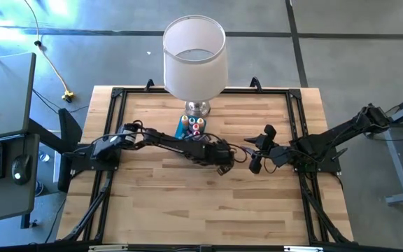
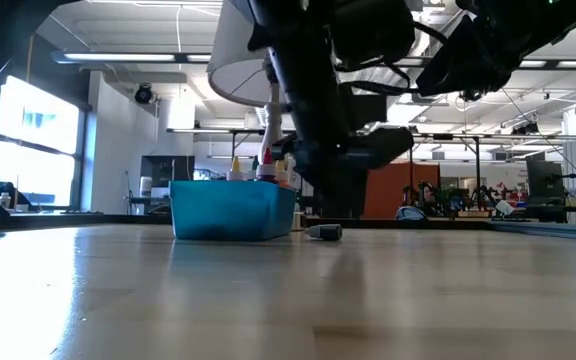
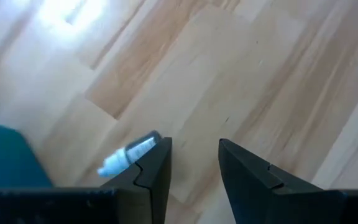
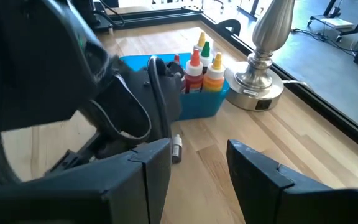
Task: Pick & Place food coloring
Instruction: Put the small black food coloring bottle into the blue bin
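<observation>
On the table [image 1: 187,203] beside our open, empty left gripper [image 3: 194,163], one vial [image 3: 129,153] lying flat, long axis horizontal, right gripper [image 4: 197,163] open nearby.

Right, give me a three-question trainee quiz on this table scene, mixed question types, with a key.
1. True or false: the small vial lying on the wooden table is inside the blue tray.
2. Multiple choice: what stands just behind the blue tray in the high view? A) a lamp with a white shade B) a cardboard box C) a kettle
3. Fill in: the left gripper hangs over the table with its fingers ____ and nothing between them; the right gripper waits nearby.

Key:
1. False: it lies on its side on the wood, beside the tray.
2. A
3. open
</observation>
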You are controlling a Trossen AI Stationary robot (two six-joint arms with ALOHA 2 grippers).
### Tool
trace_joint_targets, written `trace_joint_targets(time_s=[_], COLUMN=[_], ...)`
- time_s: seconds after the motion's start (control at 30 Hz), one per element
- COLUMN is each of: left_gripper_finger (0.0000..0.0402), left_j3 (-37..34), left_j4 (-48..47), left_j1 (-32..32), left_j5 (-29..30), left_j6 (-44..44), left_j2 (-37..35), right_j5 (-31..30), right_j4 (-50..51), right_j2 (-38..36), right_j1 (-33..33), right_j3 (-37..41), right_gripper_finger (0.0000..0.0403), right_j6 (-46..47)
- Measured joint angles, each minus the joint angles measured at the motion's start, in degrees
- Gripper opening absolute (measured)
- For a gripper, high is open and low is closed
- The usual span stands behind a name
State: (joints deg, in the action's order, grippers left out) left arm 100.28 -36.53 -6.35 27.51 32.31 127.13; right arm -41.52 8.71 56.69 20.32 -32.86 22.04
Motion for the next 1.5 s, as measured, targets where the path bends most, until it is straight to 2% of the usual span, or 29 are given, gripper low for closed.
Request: trace_joint_targets(time_s=[0.2, 0.37, 0.43, 0.5, 0.67, 0.97, 1.17, 1.5], left_gripper_finger=[0.0128, 0.0128, 0.0128, 0.0128, 0.0128, 0.0128, 0.0128, 0.0128], left_j3=[6.5, 12.1, 12.3, 12.3, 12.3, 12.3, 12.3, 12.3], left_j4=[-6.6, -12.1, -12.6, -13.5, -14.7, -16.7, -17.3, -17.2], left_j1=[0.1, 1.0, 1.5, 2.2, 4.4, 8.2, 9.4, 9.4], left_j5=[-0.7, -8.0, -10.9, -11.3, -10.4, -13.5, -21.3, -20.7], left_j6=[-15.5, -37.8, -46.1, -51.1, -53.7, -53.5, -53.0, -53.0], left_j2=[-0.1, -0.1, 0.4, 1.3, 3.7, 4.4, 4.4, 4.4], right_j5=[0.0, 0.3, 0.5, 0.5, 0.1, 0.1, 0.2, 0.4], right_j4=[0.0, -0.2, 0.0, 0.4, 0.5, 1.1, 1.4, 1.4], right_j2=[0.0, 0.0, 0.0, 0.0, 0.0, 0.0, 0.0, 0.0], right_j1=[0.0, 0.0, 0.0, 0.0, 0.0, 0.0, 0.0, 0.0], right_j3=[0.0, -0.1, -0.1, -0.1, -0.1, -0.1, -0.1, -0.1], right_gripper_finger=[0.0149, 0.0149, 0.0149, 0.0149, 0.0149, 0.0149, 0.0149, 0.0149], right_j6=[0.0, 0.1, 0.0, -0.1, 0.0, 0.0, 0.0, -0.1])
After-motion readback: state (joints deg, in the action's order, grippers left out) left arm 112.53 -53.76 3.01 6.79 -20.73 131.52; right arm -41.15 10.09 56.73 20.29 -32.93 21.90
